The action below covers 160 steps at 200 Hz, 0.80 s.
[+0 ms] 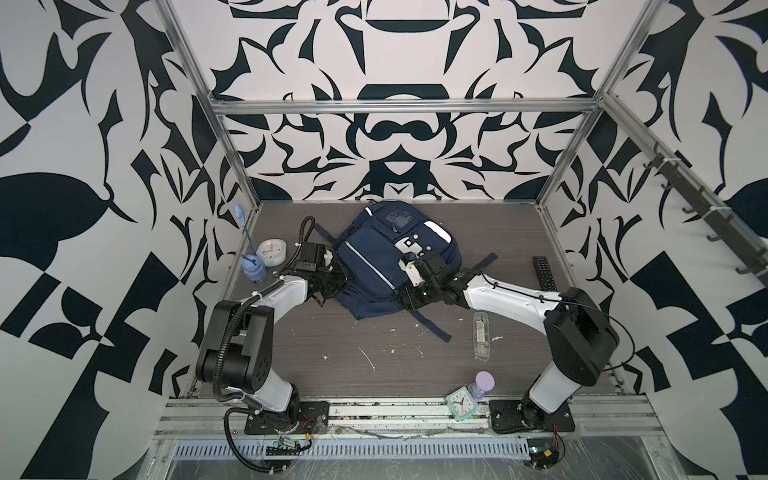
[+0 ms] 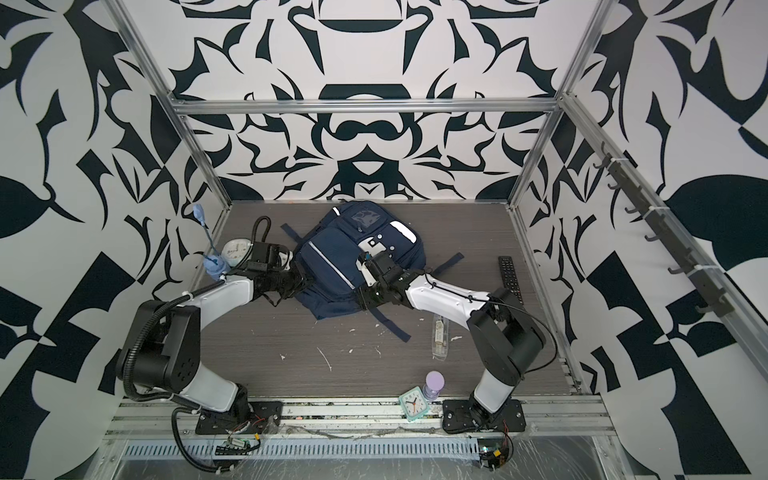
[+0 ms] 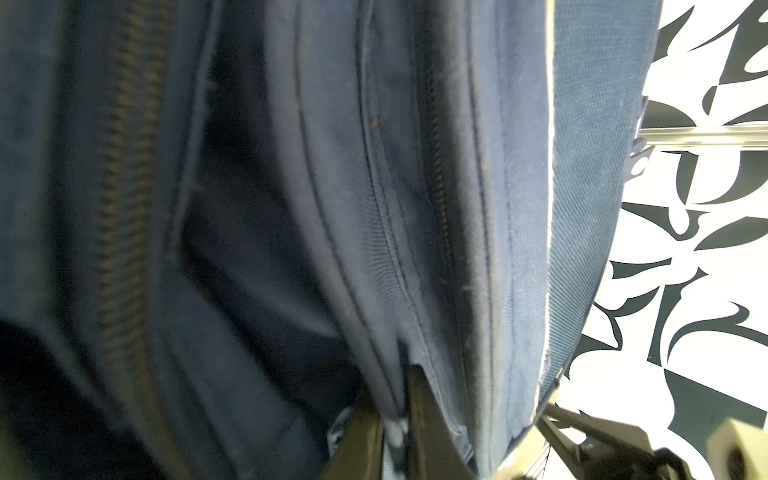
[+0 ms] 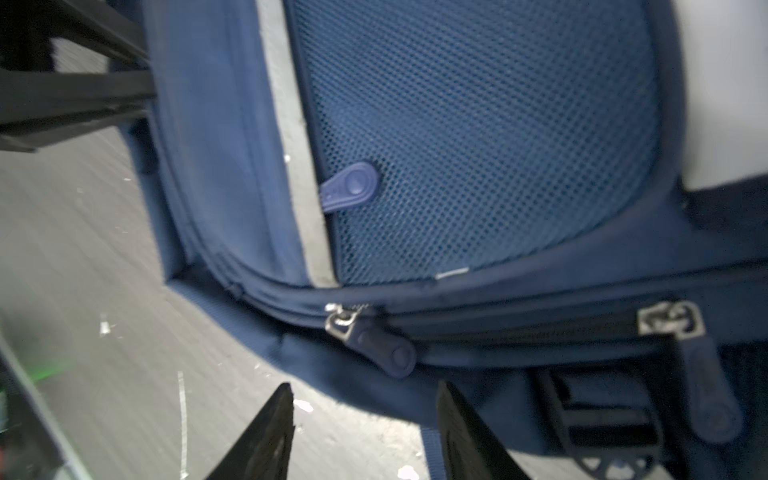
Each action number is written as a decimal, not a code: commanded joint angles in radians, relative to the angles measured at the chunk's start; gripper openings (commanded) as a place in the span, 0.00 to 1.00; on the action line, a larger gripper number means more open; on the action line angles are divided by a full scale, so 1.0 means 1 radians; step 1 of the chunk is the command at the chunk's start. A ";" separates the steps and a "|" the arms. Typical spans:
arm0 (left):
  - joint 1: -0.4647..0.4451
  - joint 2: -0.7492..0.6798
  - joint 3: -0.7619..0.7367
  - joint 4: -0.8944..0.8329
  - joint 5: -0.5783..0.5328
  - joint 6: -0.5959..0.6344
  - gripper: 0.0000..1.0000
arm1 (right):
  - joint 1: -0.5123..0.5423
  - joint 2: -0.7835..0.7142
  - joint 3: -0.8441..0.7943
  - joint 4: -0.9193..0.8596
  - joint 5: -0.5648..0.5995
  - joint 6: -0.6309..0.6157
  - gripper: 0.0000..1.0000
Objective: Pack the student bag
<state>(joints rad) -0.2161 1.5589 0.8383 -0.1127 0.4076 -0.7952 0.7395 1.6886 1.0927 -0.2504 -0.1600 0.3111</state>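
Lying flat toward the back of the counter (image 1: 340, 345), the navy bag (image 1: 370, 266) sits between both arms. At its edge the left gripper (image 3: 390, 397) is pinched tight on a fabric seam. The right gripper (image 4: 365, 388) hangs with jaws apart, a zipper pull (image 4: 384, 351) just beyond its tips.
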 commanded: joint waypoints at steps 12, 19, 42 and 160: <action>-0.005 -0.014 -0.024 -0.003 0.025 -0.010 0.14 | 0.008 0.017 0.064 -0.009 0.057 -0.054 0.57; -0.005 -0.014 -0.024 -0.002 0.025 -0.010 0.15 | 0.009 0.025 0.069 -0.011 0.060 -0.058 0.56; -0.005 -0.015 -0.026 -0.002 0.025 -0.010 0.15 | 0.010 0.047 0.082 -0.016 0.072 -0.070 0.51; -0.020 -0.003 -0.026 0.014 0.031 -0.025 0.15 | 0.104 0.008 0.087 -0.042 0.062 -0.058 0.06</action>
<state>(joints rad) -0.2195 1.5589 0.8268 -0.0933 0.4080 -0.8124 0.8074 1.7565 1.1461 -0.2787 -0.0959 0.2398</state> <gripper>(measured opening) 0.147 0.081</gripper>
